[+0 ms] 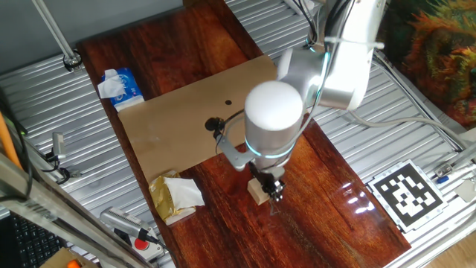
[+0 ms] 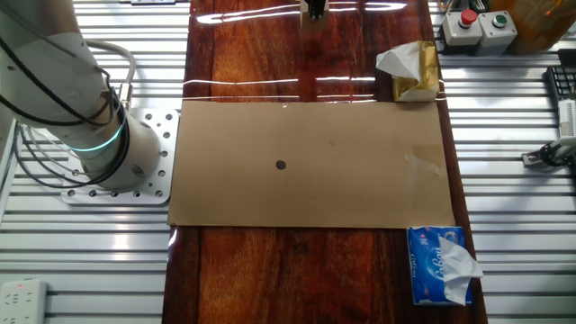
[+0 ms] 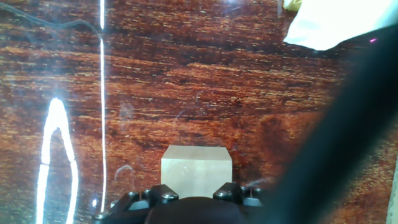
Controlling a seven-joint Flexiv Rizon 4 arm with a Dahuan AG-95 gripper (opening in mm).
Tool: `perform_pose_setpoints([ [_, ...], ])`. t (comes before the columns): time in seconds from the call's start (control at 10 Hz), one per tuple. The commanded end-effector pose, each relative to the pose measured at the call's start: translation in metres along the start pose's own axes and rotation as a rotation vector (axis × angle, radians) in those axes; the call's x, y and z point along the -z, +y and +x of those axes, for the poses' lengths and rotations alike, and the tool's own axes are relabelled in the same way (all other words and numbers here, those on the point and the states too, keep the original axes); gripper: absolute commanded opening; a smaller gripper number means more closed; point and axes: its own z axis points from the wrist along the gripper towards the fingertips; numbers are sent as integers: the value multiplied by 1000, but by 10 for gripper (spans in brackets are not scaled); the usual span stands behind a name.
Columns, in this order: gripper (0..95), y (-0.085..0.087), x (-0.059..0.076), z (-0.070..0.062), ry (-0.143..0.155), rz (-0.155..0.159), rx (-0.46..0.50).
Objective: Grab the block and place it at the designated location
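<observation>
The block (image 1: 257,193), a small pale wooden cube, is over the dark wooden table just past the near edge of the cardboard. My gripper (image 1: 272,189) is at it. In the hand view the block (image 3: 196,167) sits straight between the two jaw mounts at the bottom edge. The fingertips are hidden, so I cannot tell whether they press on it. In the other fixed view the gripper (image 2: 312,7) and block (image 2: 310,22) are at the top edge. The black dot (image 1: 228,103) (image 2: 281,165) lies on the tan cardboard (image 1: 178,126) (image 2: 360,171).
A crumpled gold-and-white wrapper (image 1: 175,196) (image 2: 412,70) lies next to the cardboard's corner, left of the block. A blue-and-white tissue pack (image 1: 120,86) (image 2: 441,264) sits at the cardboard's far end. A black-and-white tag (image 1: 406,193) lies on the metal slats. Button boxes (image 2: 479,25) stand off the table.
</observation>
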Motion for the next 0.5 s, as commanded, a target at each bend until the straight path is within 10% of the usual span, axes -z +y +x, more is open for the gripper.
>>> perform_pose_setpoints([
  [0.1,380,0,7,2,2,0,-2],
  [0.5,380,-13,16,-3,6,4,2],
])
